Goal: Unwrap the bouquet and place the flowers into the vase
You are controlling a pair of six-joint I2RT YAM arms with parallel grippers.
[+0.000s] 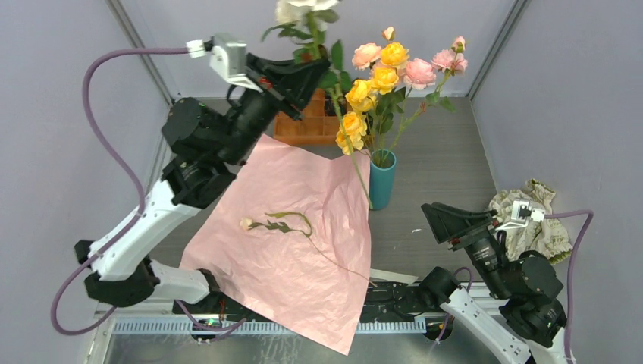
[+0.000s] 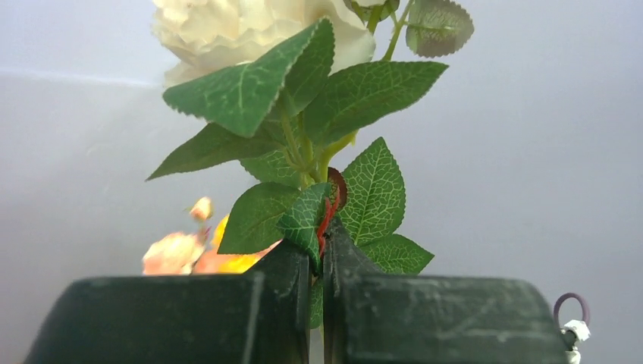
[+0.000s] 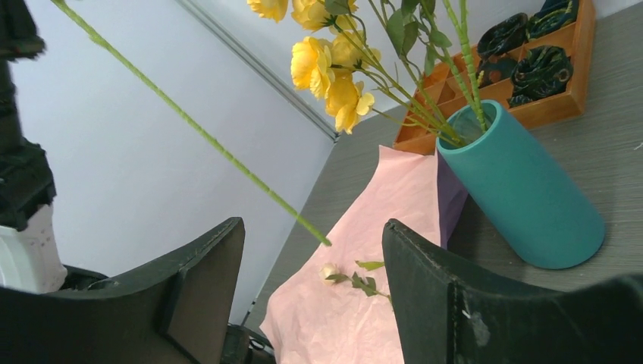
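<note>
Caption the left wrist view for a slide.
Left tool shut on the leafy stem of a cream rose.

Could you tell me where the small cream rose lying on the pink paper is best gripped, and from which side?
The small cream rose lies flat on the pink paper sheet, so I would come straight down from above and pinch its thin bare stem beyond the leaves, jaws across it.
</note>
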